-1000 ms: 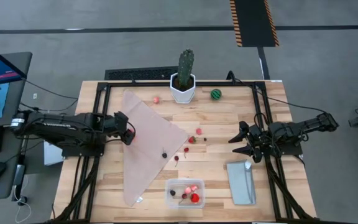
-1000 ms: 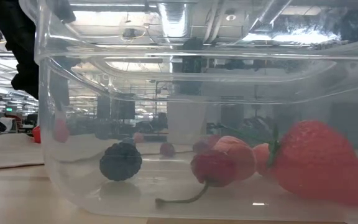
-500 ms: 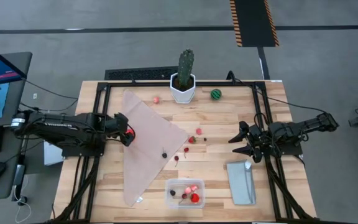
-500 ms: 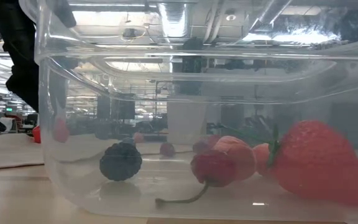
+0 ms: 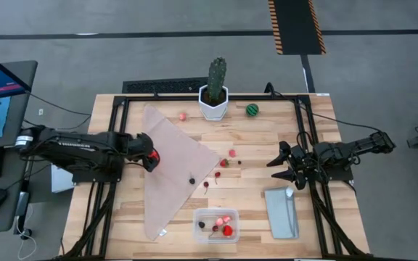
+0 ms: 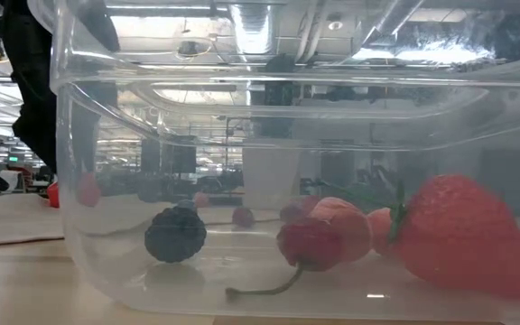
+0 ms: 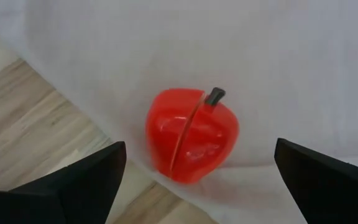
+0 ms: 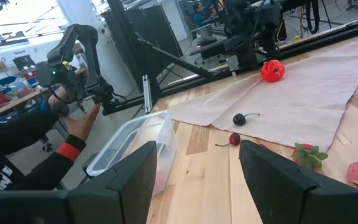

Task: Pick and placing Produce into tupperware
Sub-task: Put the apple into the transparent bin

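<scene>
At the left edge of the worktop, the left gripper (image 7: 194, 180) is spread wide around a red apple (image 7: 191, 135) lying on the cloth (image 5: 173, 163), not yet touching it. I judge this a pick beginning: it must lower, close, then carry to the tupperware (image 5: 217, 224) near the front edge. The right gripper (image 5: 276, 161) waits spread at the right side.

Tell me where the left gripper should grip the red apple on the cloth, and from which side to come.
Grip the red apple across its round body, below the dark stem. It lies alone near the edge of the beige cloth, between the open fingers of the left gripper. Coming straight down from above looks best, since nothing crowds it.
</scene>
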